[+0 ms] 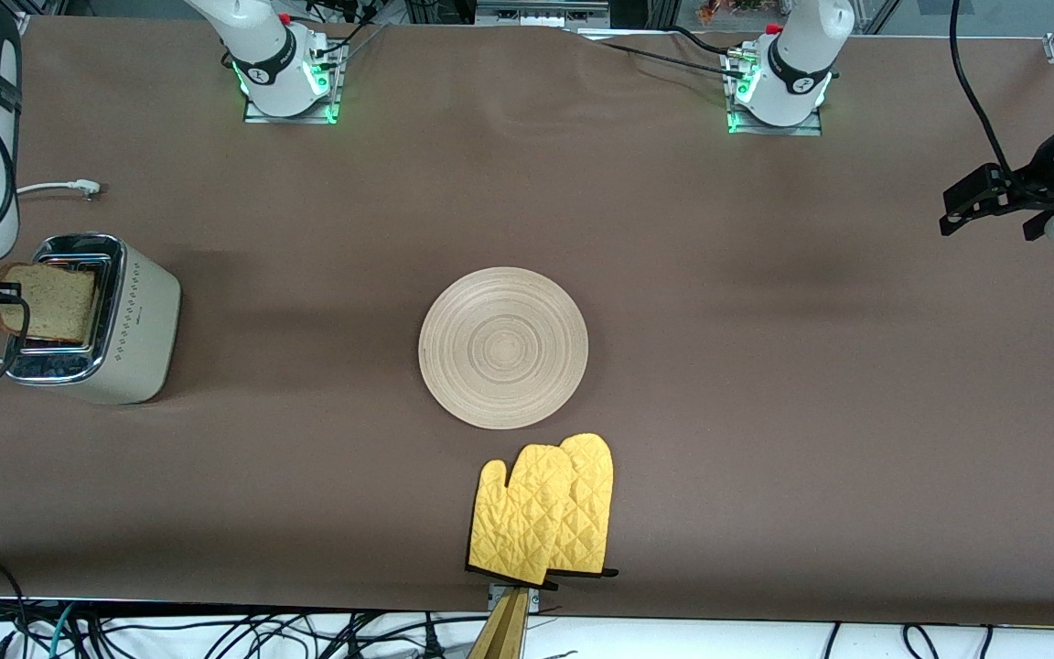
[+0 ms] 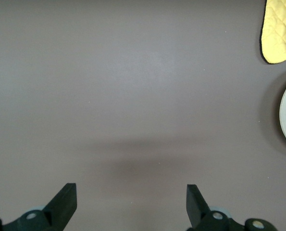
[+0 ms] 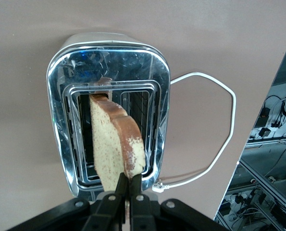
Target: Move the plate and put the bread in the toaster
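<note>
Oven mitts (image 1: 543, 513): two yellow quilted mitts, overlapping, lie on the brown table (image 1: 765, 412) closest to the front camera, just short of the plate.
Plate (image 1: 503, 347): the pale-wood plate with ring grooves sits flat mid-table, bare, between my two arms' ends.
Toaster (image 1: 129, 329): cream-white with a chrome top, it stands at my right arm's end of the table; its white cord (image 3: 219, 139) loops on the table beside it.
Bread (image 3: 115, 144): I hold the slice upright, on edge, over the toaster; in my right wrist view its lower part is inside one slot.
My right gripper (image 3: 129, 185): clamped on the slice's crust edge, above the toaster's chrome top.
My left gripper (image 2: 131, 202): fingers (image 2: 66, 197) spread wide with nothing between them; this arm waits above bare table at its own end, well apart from the plate.
</note>
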Robot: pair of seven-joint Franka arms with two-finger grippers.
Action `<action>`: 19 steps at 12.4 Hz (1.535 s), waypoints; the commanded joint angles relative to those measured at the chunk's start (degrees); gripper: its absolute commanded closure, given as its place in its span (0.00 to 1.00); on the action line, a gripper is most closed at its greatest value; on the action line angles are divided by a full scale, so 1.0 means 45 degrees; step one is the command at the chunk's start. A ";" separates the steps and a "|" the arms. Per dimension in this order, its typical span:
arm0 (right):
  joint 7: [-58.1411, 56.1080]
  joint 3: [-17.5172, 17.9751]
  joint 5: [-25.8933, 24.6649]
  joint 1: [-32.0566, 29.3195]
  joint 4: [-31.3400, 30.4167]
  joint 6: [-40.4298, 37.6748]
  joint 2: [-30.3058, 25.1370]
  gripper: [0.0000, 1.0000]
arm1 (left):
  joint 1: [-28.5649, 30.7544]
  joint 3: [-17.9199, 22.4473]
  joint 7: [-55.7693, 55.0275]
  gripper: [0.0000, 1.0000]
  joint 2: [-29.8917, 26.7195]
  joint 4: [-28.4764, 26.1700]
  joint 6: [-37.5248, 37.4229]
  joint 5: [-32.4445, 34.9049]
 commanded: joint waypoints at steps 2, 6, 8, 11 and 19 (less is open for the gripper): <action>0.0048 0.0016 -0.0095 0.0024 -0.0052 0.0124 -0.0132 0.00 | -0.0101 0.0005 -0.0097 0.00 0.0218 0.0388 -0.0151 -0.0016; 0.0205 0.0113 0.0023 0.0646 -0.0013 -0.0187 -0.0678 0.00 | -0.0081 0.0025 -0.0097 0.00 0.0277 0.0388 -0.0151 -0.0016; 0.0554 0.0133 0.0780 0.0804 0.0045 -0.0577 -0.0971 0.00 | -0.0081 0.0025 -0.0097 0.00 0.0277 0.0388 -0.0151 -0.0016; 0.0499 0.0113 0.2126 0.1000 0.0046 -0.0852 -0.1596 0.00 | -0.0081 0.0025 -0.0097 0.00 0.0277 0.0388 -0.0151 -0.0016; -0.0303 0.0326 0.3284 0.0808 0.0555 -0.2533 -0.2688 0.00 | -0.0062 0.0045 -0.0116 0.00 0.0277 0.0387 -0.0170 -0.0016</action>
